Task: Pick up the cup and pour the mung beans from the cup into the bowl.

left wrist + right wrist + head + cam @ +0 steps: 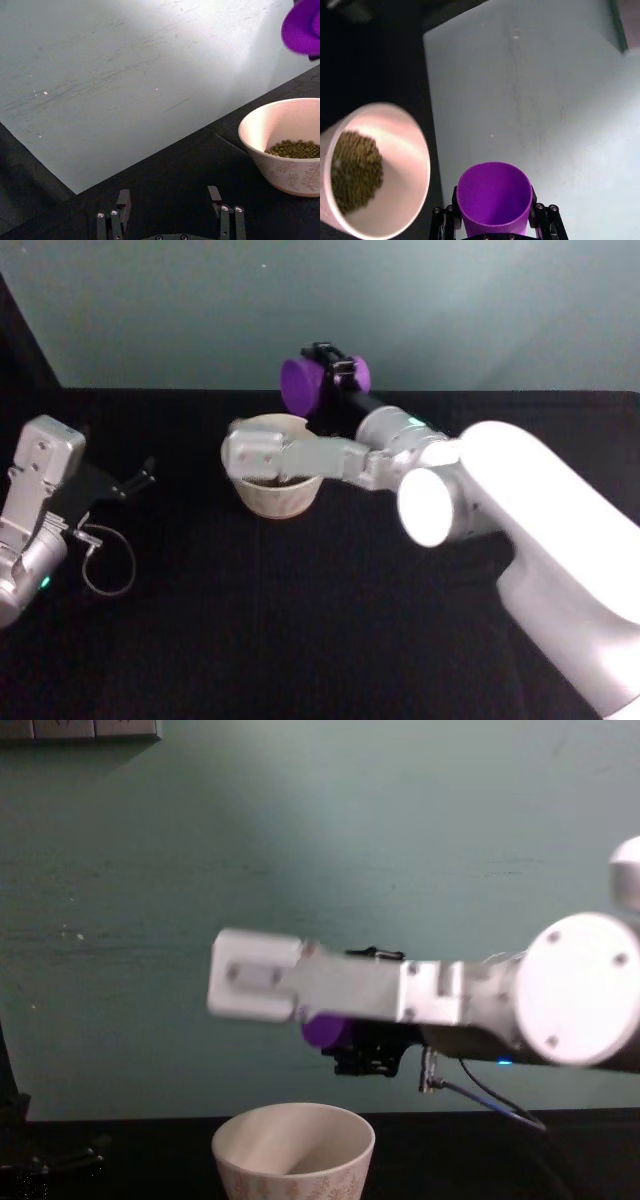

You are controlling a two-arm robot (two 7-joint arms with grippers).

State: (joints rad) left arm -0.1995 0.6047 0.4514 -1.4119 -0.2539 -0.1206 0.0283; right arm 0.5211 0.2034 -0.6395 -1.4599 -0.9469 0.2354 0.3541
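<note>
**Head view: purple cup held on its side above the bowl**

The right pincer pinches the cup, which is tipped sideways in the air, mouth toward the robot's left, just above and behind the bowl. In the right wrist view the cup's inside looks bare, with black fingers clamped on both sides. The bowl stands on the black tabletop with mung beans heaped inside. The left pincer hangs spread, well apart on the left.

The white right arm crosses above the wide cream patterned bowl, blocking its mouth; black tabletop around lies open.
</note>
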